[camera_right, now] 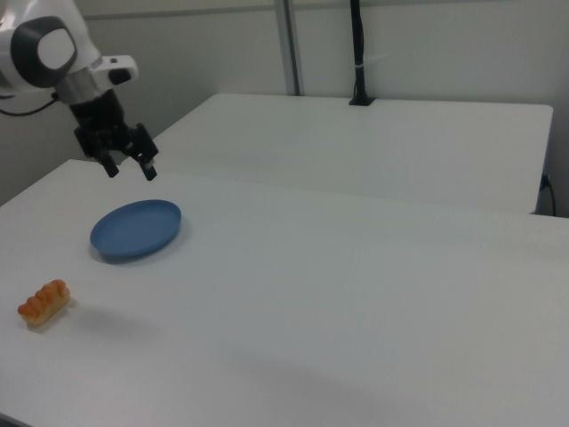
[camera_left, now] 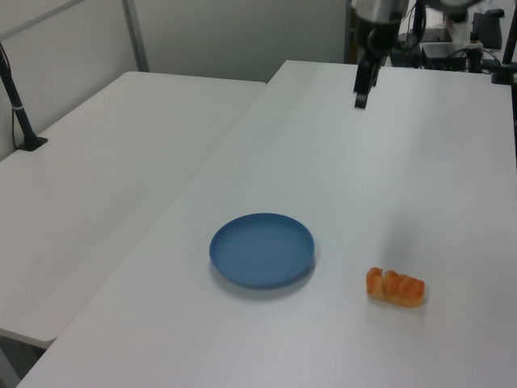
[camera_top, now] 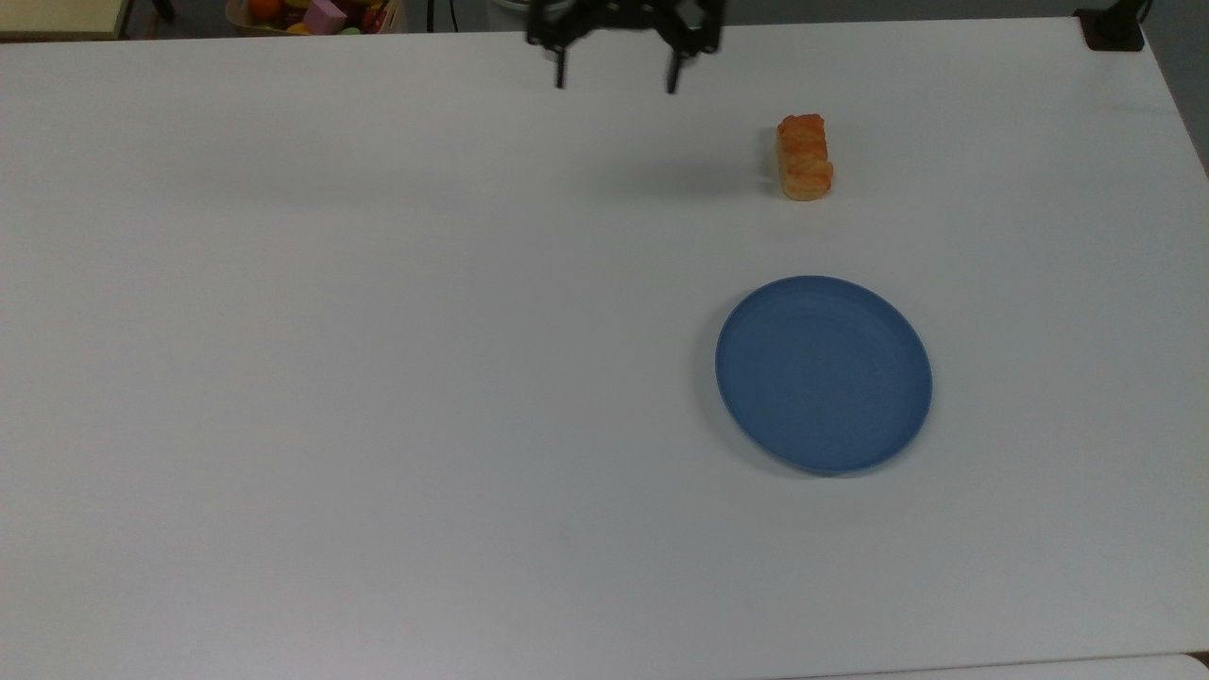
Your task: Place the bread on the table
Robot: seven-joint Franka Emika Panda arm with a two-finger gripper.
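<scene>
The gripper [camera_top: 616, 83] hangs in the air above the far edge of the table [camera_top: 378, 378], as the top view shows it, with its two black fingers [camera_top: 561, 76] spread wide and nothing between them. In the right view the gripper [camera_right: 130, 168] is raised well above the surface, its fingers pointing down and apart, and it holds nothing. In the left view the gripper [camera_left: 360, 97] is seen side-on near the far end of the table [camera_left: 266, 347].

The bread [camera_top: 804, 157] lies flat on the table, well apart from the gripper, toward the top view's right and not far from the far edge. It is oblong, orange on top and paler at the sides. In the left view the bread [camera_left: 396, 287] rests near the close edge, and in the right view the bread [camera_right: 44, 302] lies close to the right view's left edge of the table [camera_right: 311, 311].

A round blue plate [camera_top: 824, 374] sits on the table near the bread but not touching it. The plate [camera_left: 262, 249] has nothing on it; the right view shows the plate [camera_right: 135, 229] between the bread and the gripper.
</scene>
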